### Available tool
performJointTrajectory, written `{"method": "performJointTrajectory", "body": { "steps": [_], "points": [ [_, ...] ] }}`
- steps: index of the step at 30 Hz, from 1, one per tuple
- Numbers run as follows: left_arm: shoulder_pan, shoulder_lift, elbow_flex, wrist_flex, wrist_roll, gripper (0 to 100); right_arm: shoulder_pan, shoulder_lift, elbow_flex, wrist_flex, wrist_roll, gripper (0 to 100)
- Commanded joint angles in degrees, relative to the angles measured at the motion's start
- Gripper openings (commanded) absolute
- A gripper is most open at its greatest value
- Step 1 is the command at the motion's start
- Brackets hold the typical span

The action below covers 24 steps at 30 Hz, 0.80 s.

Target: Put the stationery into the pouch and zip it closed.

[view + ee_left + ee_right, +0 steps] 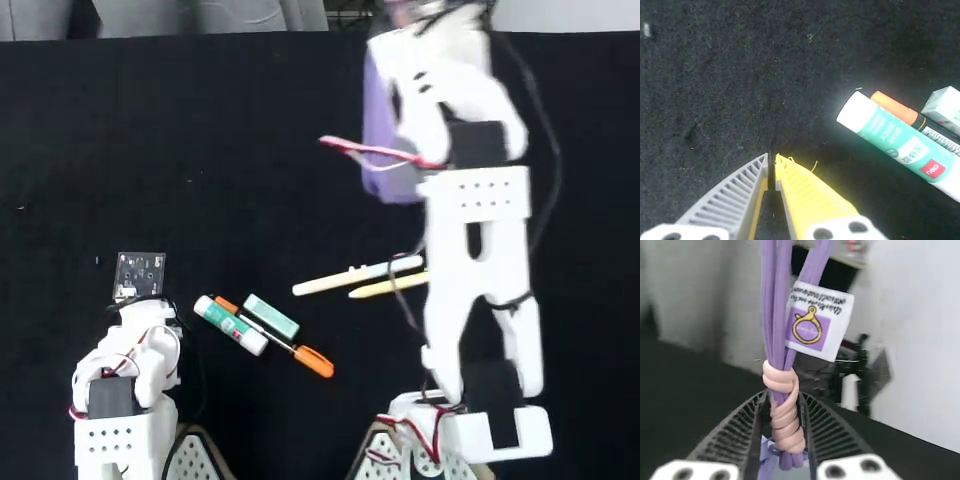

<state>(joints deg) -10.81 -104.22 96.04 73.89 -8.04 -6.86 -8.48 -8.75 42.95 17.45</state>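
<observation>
The purple pouch hangs above the far side of the black table. My right gripper is shut on the pouch's bunched purple cords and a coiled pink cord; a white tag dangles from it. The stationery lies on the table: a glue stick, a green eraser, an orange pen and two pale yellow pens. My left gripper is shut and empty, low over the cloth beside the glue stick.
The left arm sits folded at the near left corner. The right arm stretches up the right side and crosses over the yellow pens' ends. Black cloth covers the table; a pale wall lies beyond its far edge.
</observation>
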Motion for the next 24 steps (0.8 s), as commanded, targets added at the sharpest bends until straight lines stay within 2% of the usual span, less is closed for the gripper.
{"method": "performJointTrajectory", "body": {
  "steps": [1,14,19,24],
  "points": [
    [0.4,-0.26,1.36,-0.97,0.09,3,-7.56,-1.01,-3.91,5.27,-0.26,1.2],
    [0.4,-0.26,1.36,-0.97,0.09,3,-18.9,-13.14,-1.19,30.33,-0.26,1.2],
    [0.4,-0.26,1.36,-0.97,0.09,3,-19.69,-19.12,9.54,30.86,-0.26,1.2],
    [0.4,-0.26,1.36,-0.97,0.09,3,-24.18,-27.82,23.08,27.6,-0.26,1.2]
  ]
}}
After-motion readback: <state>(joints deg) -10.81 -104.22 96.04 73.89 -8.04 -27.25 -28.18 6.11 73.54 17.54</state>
